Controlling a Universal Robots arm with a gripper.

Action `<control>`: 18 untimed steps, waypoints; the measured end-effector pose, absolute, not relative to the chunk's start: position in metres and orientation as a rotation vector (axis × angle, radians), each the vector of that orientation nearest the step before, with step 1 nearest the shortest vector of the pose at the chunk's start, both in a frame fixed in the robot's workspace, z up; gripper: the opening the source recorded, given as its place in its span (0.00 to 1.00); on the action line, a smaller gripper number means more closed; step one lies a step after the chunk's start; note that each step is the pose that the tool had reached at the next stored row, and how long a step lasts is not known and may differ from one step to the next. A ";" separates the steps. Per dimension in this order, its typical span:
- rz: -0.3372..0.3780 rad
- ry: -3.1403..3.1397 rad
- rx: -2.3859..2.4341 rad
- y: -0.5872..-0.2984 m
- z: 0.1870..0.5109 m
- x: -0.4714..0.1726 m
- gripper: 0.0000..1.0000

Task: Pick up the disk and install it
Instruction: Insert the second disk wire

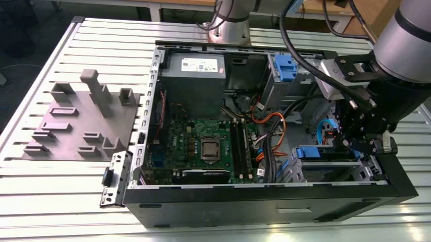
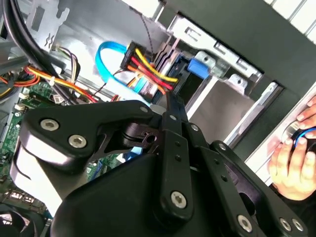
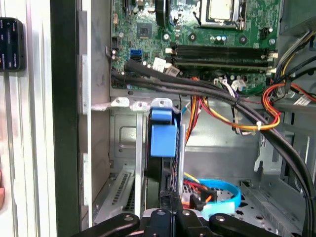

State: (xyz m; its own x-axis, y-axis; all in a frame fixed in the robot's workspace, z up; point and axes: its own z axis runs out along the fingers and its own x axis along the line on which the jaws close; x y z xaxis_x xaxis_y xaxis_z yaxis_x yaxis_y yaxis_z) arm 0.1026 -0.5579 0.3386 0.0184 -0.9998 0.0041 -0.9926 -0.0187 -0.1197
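The pincer point(image 1: 360, 143) hangs inside the open computer case point(image 1: 269, 201), at the drive bay point(image 1: 330, 166) on the exterior view's right. In the first wrist view the disk point(image 3: 163, 143) stands on edge in the bay slot, its blue carrier tab uppermost, with the pincer point(image 3: 168, 207) right at its near end. The black fingers point(image 3: 170, 197) look drawn close on the disk's edge, though I cannot tell for certain whether they pinch it. In the second wrist view the pincer's black linkage point(image 2: 168, 148) fills the foreground, with red, yellow and orange wires point(image 2: 148, 69) and a light blue cable point(image 2: 106, 59) behind it. The motherboard point(image 1: 202, 146) lies in the middle of the case, the grey power supply point(image 1: 195, 70) beyond it. A grey fixture plate point(image 1: 81, 121) sits on the table point(image 1: 54, 181) to the exterior view's left. A person's hand point(image 2: 296, 153) shows beside the case in the second wrist view.
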 end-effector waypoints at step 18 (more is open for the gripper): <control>-0.101 2.152 -2.192 -0.549 0.360 0.102 0.11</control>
State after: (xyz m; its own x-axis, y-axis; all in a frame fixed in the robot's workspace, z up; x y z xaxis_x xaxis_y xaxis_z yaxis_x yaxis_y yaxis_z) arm 0.1016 -0.5486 0.3601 0.0184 -0.9998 -0.0011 -0.9953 -0.0182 -0.0946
